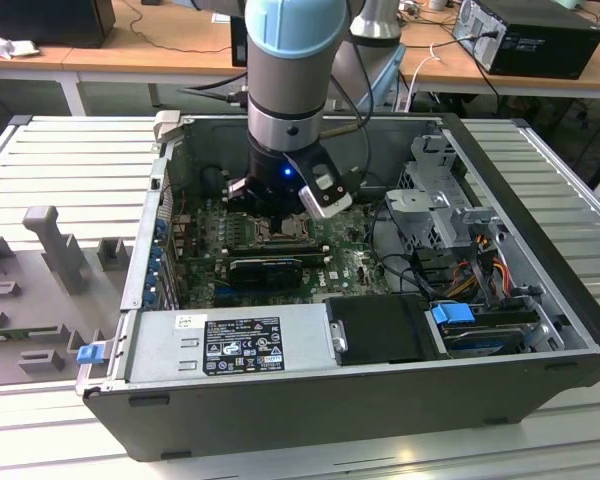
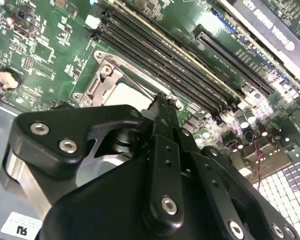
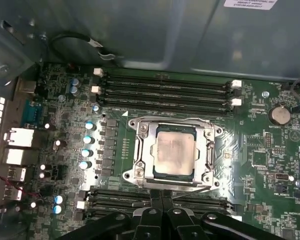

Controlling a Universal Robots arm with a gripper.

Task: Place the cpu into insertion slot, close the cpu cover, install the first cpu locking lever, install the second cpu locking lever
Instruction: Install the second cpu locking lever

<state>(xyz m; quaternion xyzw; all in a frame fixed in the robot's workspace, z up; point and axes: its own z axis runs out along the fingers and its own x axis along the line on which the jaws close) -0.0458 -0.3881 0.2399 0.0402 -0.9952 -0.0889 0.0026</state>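
A workshop with wooden benches surrounds a ribbed grey metal table [image 1: 40, 160] on which an open dark grey computer case [image 1: 400, 395] lies on its side, exposing the green circuit board [image 3: 270, 165] so the arm can reach it from above. The black two-fingered gripper [image 3: 162, 199] hangs low inside the case, its fingertips pressed together and clasping nothing, directly beside one edge of the square black-and-metal insertion slot [image 3: 174, 152]. Just beyond the fingertips, the small flat square cpu with its pale silver-grey top [image 3: 173, 155] already sits in the slot. The thin silvery cpu cover plate [image 3: 144, 156] lies flat around the chip, framing it through its window, evidently folded down to hold it. A thin metal locking lever [image 3: 192, 190] runs along the slot edge nearest the fingertips; whether it is latched cannot be told. Long narrow black memory slots [image 3: 165, 92] flank the socket on the far side.
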